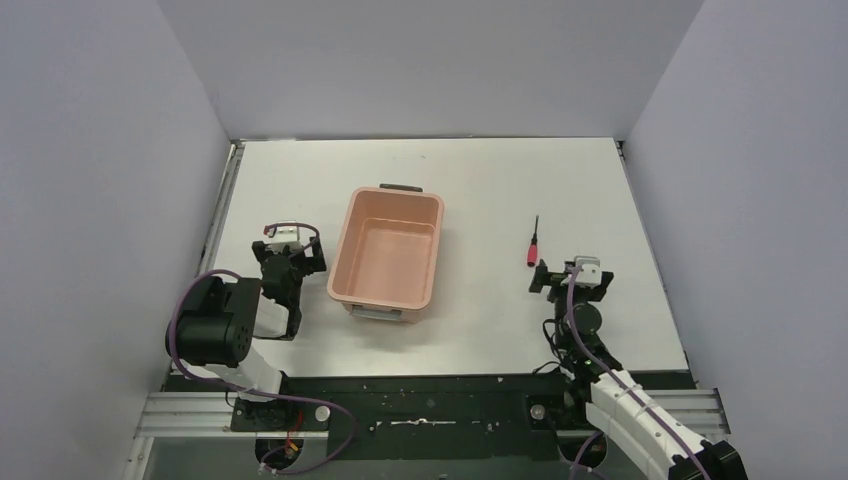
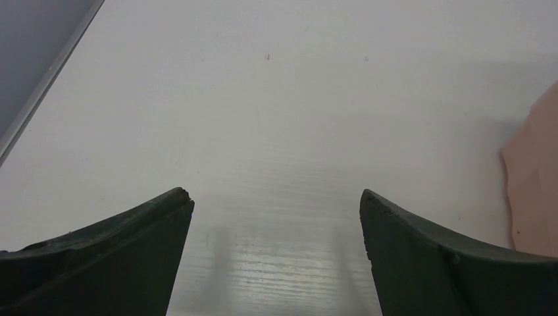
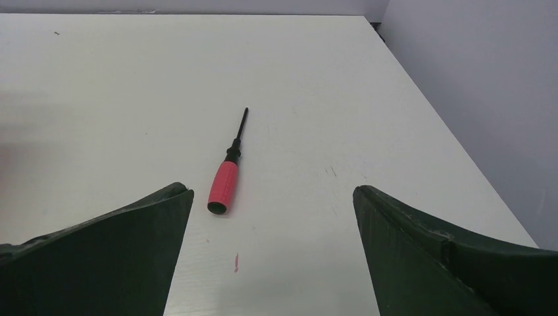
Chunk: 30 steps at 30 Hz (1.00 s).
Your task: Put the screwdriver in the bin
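Note:
The screwdriver (image 1: 534, 247), red handle and thin black shaft, lies flat on the white table right of the bin, its shaft pointing away from the arms. In the right wrist view the screwdriver (image 3: 225, 180) lies just ahead of the left finger. My right gripper (image 1: 556, 277) (image 3: 272, 197) is open and empty, just short of the handle's butt end. The salmon-pink bin (image 1: 345, 262) stands empty at the table's middle. My left gripper (image 1: 291, 255) (image 2: 276, 201) is open and empty, low over bare table left of the bin, whose edge (image 2: 536, 178) shows at right.
Grey walls enclose the table on three sides. A small red mark (image 3: 236, 263) is on the table between my right fingers. The table's right edge (image 3: 447, 131) runs close to the right of the screwdriver. A metal rail (image 1: 224, 215) lines the left edge.

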{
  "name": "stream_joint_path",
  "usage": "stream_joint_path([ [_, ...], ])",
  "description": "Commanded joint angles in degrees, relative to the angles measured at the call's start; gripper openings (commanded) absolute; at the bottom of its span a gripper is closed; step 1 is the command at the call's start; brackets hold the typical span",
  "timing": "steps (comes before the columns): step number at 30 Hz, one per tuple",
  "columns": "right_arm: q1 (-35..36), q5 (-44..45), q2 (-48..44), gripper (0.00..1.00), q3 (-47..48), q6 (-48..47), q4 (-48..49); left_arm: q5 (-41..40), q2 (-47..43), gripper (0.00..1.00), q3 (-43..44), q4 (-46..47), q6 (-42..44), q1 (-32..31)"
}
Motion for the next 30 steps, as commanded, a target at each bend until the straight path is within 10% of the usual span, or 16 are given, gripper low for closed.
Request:
stream_joint_path([
  [1,-0.35,6.72,1.56,1.0,8.85,7.81,-6.1,0.5,-0.25,0.97,0.5,1.71,0.38,0.34],
  [14,-9.01,-5.51,50.59,0.99,73.25,17.38,-67.02,0.53,-0.3,0.97,0.53,1.71,0.4,0.34],
  [30,-13.75,-18.96,74.42,0.58,73.56,21.02,-66.85,0.5,-0.28,0.97,0.5,1.71,0.46,0.34],
])
